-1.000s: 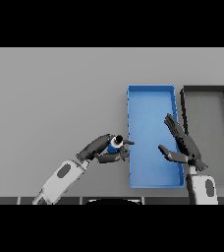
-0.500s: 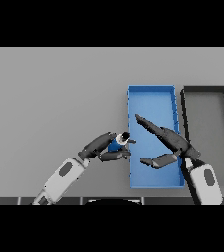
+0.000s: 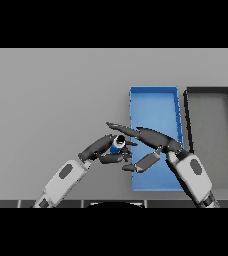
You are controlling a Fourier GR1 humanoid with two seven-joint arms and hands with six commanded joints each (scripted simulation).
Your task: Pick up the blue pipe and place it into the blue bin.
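A short blue pipe is held just left of the blue bin, with my left hand curled round it. My right hand reaches leftward across the bin's near half, its straight fingers stretched out over the pipe and touching or nearly touching it, thumb spread below. The bin holds nothing that I can see; its lower part is partly covered by my right hand and forearm.
A black bin stands right beside the blue bin on its right. The grey table stretches wide to the left and behind.
My right hand has swung left from above the bin's right edge across the bin until its fingers reach the pipe. The left hand with the pipe has stayed almost in place.
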